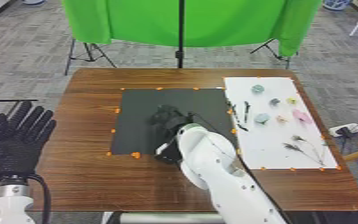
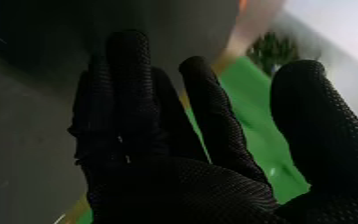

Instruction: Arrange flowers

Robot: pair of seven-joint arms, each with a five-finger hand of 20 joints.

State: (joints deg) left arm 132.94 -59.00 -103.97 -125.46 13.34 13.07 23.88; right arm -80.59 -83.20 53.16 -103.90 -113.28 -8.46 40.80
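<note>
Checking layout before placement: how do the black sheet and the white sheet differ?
The white sheet runs longer front to back than the black sheet. The white sheet holds flower pieces; the black sheet has the right hand over it. The white sheet is farther right than the black sheet. Shared: both lie on the table, orange bits along their edges.

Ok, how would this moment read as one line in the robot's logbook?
Right hand: open, over black sheet | Left hand: open, beside table | Flower pieces: on white sheet
</note>
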